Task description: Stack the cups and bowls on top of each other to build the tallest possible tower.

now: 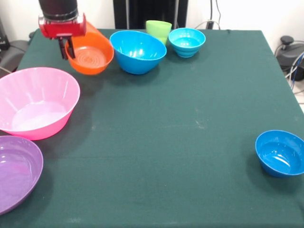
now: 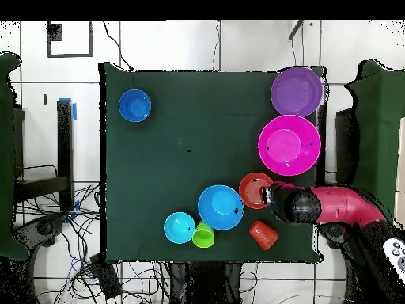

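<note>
We judge that the tower is hardly begun: every piece we see stands alone on the counter (image 1: 190, 118), none inside or on top of another.

The gripper (image 1: 67, 49) is at the rim of the small orange bowl (image 1: 90, 57). Its fingers (image 1: 63, 48) are closed on the rim, and the bowl is tilted, its mouth turned to the camera in the front view, so we think it is lifted on one side. We judge this is the pick-up of the first piece.

In the overhead view, taking the medium blue bowl (image 2: 220, 207) as the centre, the small orange bowl is at about 2 o'clock and close to it, the huge pink bowl (image 2: 289, 145) further at 1 o'clock, and the purple bowl (image 2: 297, 91) beyond it. The orange cup (image 2: 263, 234) lies at about 4 o'clock, the lime green cup (image 2: 203, 236) at 7 o'clock just beside the blue bowl, the cyan bowl (image 2: 179, 227) at 8 o'clock. The small dark blue bowl (image 2: 134, 105) is well apart at 10 o'clock.

All eight pieces remain to be stacked.
</note>
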